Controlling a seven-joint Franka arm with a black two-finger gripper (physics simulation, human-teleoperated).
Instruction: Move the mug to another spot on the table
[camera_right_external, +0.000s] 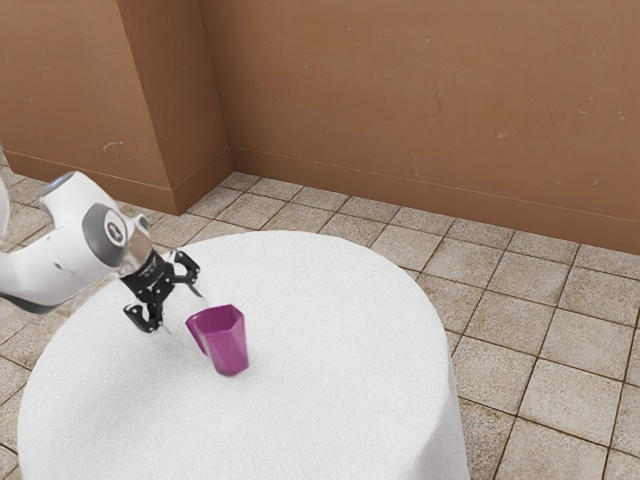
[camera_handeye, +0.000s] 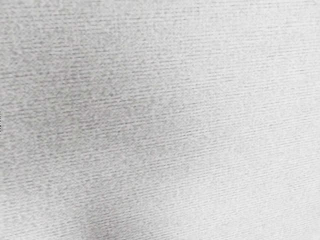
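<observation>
Mug (camera_right_external: 222, 340) stands upright on the counter (camera_right_external: 340, 360), toward the exterior view's left. End effector (camera_right_external: 168, 298) sits just left of the mug, apart from it, over the counter. Floor (camera_right_external: 520, 300) surrounds the counter; walls (camera_right_external: 420, 90) stand far behind.

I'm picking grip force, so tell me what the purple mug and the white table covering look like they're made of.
Mug: probably plastic or glazed ceramic, can't tell which; opaque, evenly magenta, smooth faceted walls with a soft sheen. Table covering: looks like white woven cloth, matte; the wrist view shows a fine ribbed weave, and its edge hangs down round the table.
</observation>
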